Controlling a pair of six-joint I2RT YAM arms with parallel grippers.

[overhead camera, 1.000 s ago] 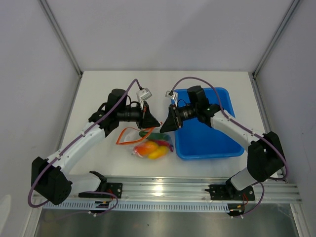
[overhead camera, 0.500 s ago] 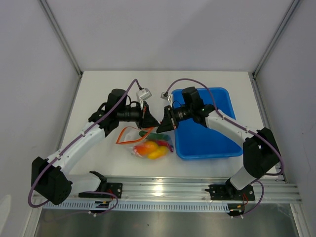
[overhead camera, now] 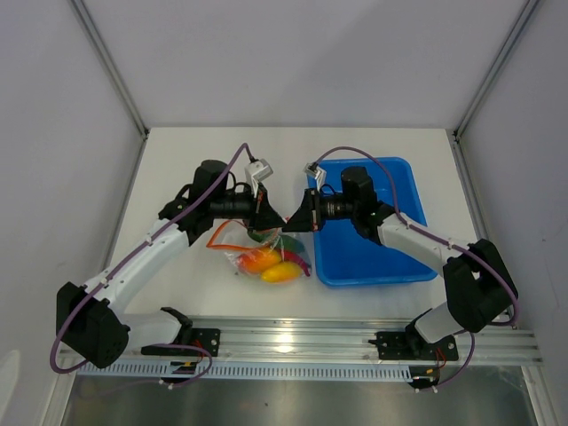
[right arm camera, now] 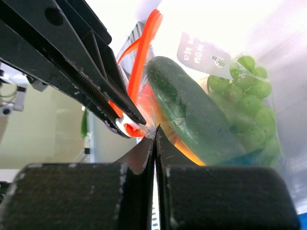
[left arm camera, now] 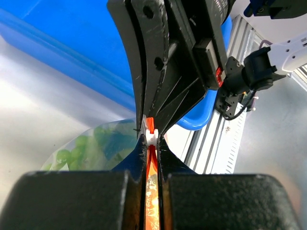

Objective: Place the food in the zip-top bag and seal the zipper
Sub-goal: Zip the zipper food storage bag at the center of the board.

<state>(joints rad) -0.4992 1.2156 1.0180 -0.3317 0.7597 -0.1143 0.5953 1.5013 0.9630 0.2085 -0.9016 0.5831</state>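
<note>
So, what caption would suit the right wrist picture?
Shut jaws pinch the clear bag beside its orange zipper, cucumber and grapes inside.

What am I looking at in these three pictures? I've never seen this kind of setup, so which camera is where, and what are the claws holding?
These are two robot arms bolted at the near edge of a white table. The wide picture looks down from above and behind them. The two close-ups come from a camera on each wrist, with that arm's own black fingers at the bottom. Beside a blue tray is a clear zip-top bag with toy food inside, such as a dark green cucumber and green grapes. The left gripper is shut on the bag's red-orange zipper. The right gripper, tip to tip with it, is also shut and seems to pinch the bag's mouth edge.
</note>
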